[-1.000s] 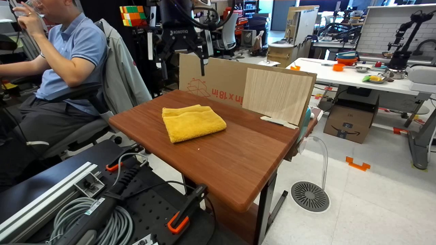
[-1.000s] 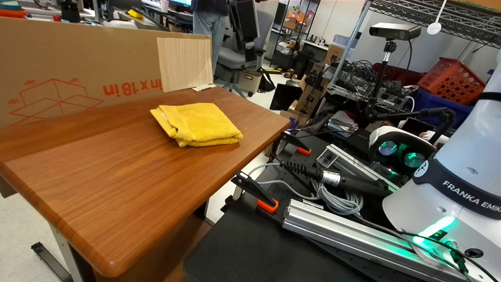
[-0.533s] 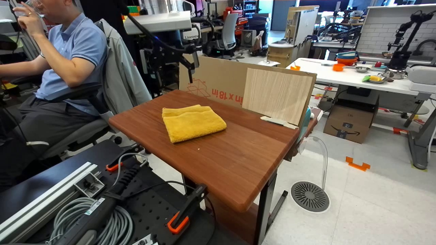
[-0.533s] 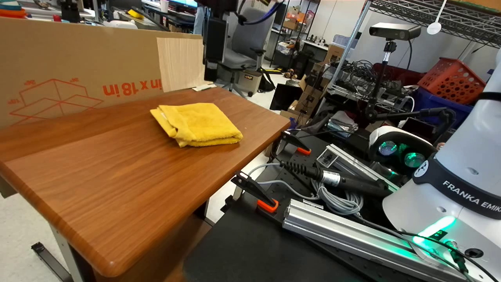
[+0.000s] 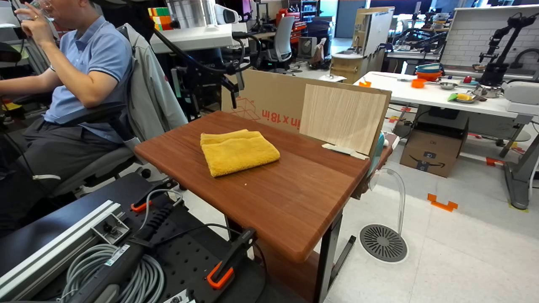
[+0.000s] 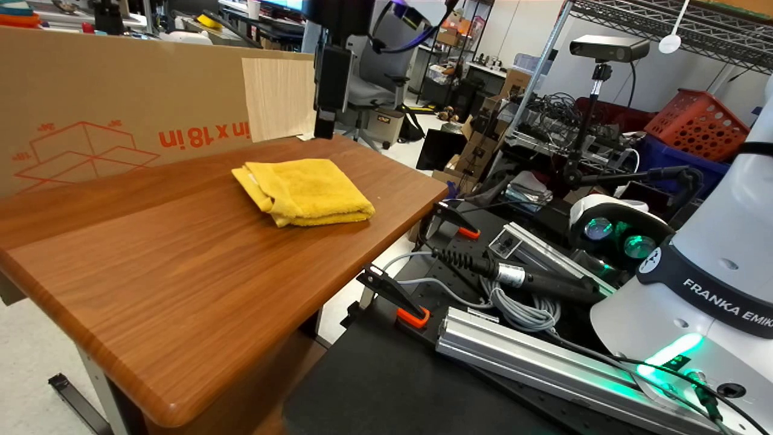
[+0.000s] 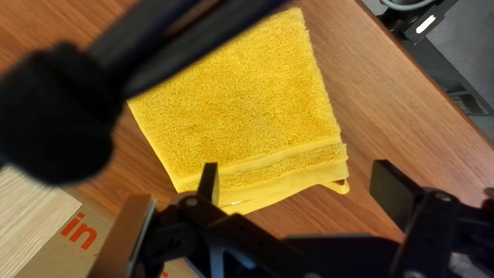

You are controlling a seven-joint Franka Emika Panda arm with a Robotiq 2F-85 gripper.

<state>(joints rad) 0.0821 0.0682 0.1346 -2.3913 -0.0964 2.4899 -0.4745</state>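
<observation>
Lower again now! The gripper (image 7: 300, 189) has dropped a touch in both exterior views since half a second ago, its two fingers (image 7: 391, 194) spread wide apart in the air above the table (image 5: 286, 202). And there in the middle of that table lies the folded yellow towel (image 5: 240, 153), not budged from the earlier frames. The wrist view puts one fingertip across its hemmed end, the other over wood just beyond the little hanging loop (image 7: 340, 187). Lettering? Look to the back edge, where a cardboard sheet (image 6: 151, 90) stands like a wall: red print (image 6: 204, 134), upside down, reads "in x 18in", next to a red box outline (image 6: 92, 158), with a pale wood-grain panel (image 5: 339, 120) at the right end in both exterior views. On the robot base (image 6: 652, 314), a black band (image 6: 712, 293) gives us "FRANKA EMIK" before the view cuts it off, and away to the side a carton (image 5: 431, 145) wears a curved smile arrow. Now for elbow room: wood runs between towel and table edge on all four sides, the cardboard closes off the back, and at the front edge a black platform (image 6: 362, 374) sits alongside, an orange-tipped clamp (image 5: 233, 254) on its rim reaching close to the table.
</observation>
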